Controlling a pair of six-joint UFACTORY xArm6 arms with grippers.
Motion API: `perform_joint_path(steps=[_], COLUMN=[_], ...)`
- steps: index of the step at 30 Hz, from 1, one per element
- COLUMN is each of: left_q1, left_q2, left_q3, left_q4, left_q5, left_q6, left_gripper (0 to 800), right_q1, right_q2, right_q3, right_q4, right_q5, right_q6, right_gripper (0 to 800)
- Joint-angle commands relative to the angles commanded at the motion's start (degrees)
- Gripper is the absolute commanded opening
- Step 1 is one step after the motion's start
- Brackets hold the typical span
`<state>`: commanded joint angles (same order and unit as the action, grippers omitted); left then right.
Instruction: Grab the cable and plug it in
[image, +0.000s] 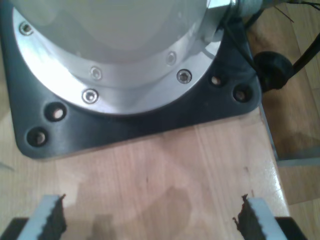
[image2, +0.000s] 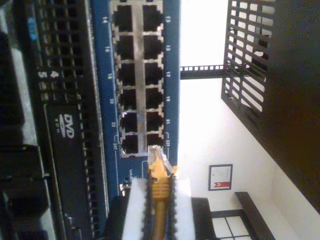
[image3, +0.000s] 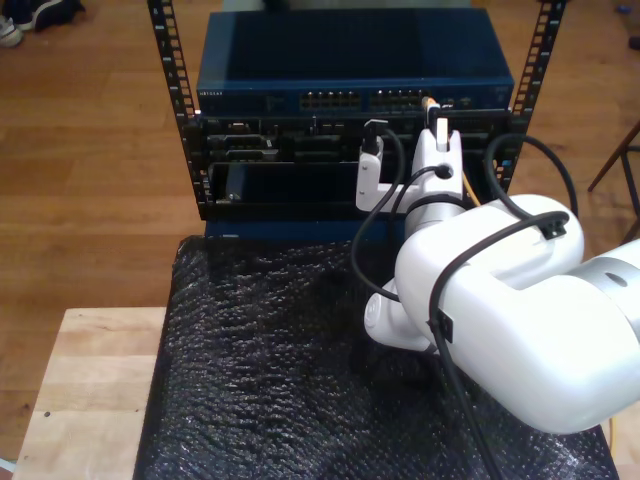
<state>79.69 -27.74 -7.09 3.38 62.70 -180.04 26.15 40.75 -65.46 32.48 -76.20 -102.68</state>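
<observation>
We hold our second gripper (image2: 159, 200) level, clenched on the cable (image2: 159, 186), plug just below the switch (image2: 137, 80) ports. Our first gripper (image: 150, 217) hangs released.

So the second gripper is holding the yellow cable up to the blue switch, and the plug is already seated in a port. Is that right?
Not quite. My second gripper does hold the yellow cable at the blue switch, but the plug is not seated: the second wrist view shows its clear tip just short of the port block, outside any port.
</observation>
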Motion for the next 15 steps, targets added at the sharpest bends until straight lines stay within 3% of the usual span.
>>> perform_joint_path(steps=[15], left_q1=[0.0], left_q2=[0.0], left_q3=[0.0], left_q4=[0.0], left_q5=[0.0], left_q6=[0.0], left_gripper=[800], right_q1=[-0.1], right_q2=[1.1], right_q3=[-1.4], right_q4=[0.2], right_q5=[0.3], right_q6=[0.3], right_gripper=[0])
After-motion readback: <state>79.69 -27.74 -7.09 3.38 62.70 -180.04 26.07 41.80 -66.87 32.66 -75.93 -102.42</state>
